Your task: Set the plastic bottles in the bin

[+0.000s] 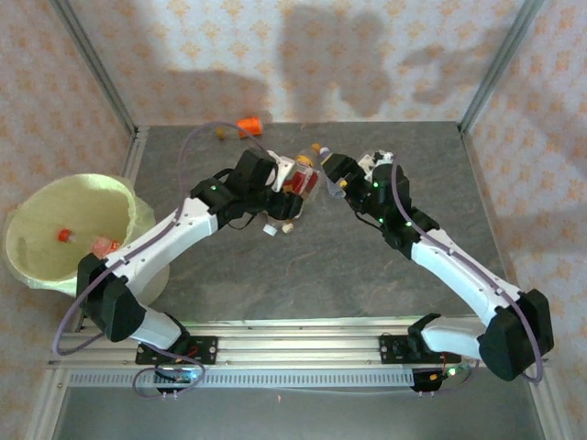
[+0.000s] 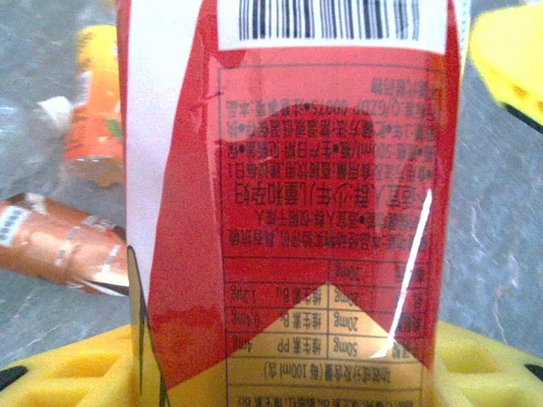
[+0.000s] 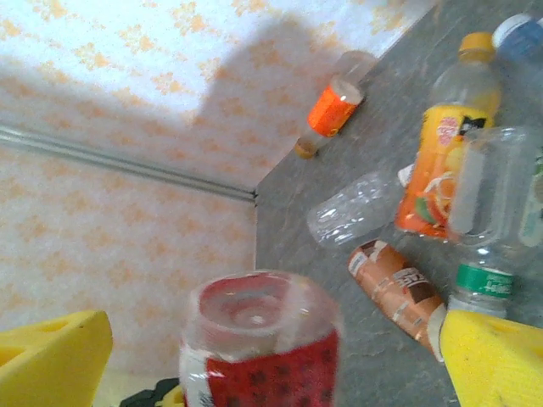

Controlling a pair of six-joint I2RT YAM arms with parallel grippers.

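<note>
Top external view: my left gripper [image 1: 292,181] pinches the red-labelled bottle [image 2: 322,170] over the counter [image 1: 367,275], its base pointing at my right gripper [image 1: 337,170], whose fingers [image 3: 51,365] stand spread clear of it. The bin [image 1: 92,181] lies at nine o'clock from the bottle, nearer my left arm.

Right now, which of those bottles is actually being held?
The red-labelled bottle, gripped in the left claw; the orange one and brown one lie on the table.

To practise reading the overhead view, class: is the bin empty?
No, a red-capped bottle and another bottle lie on the pale liner inside the bin.
</note>
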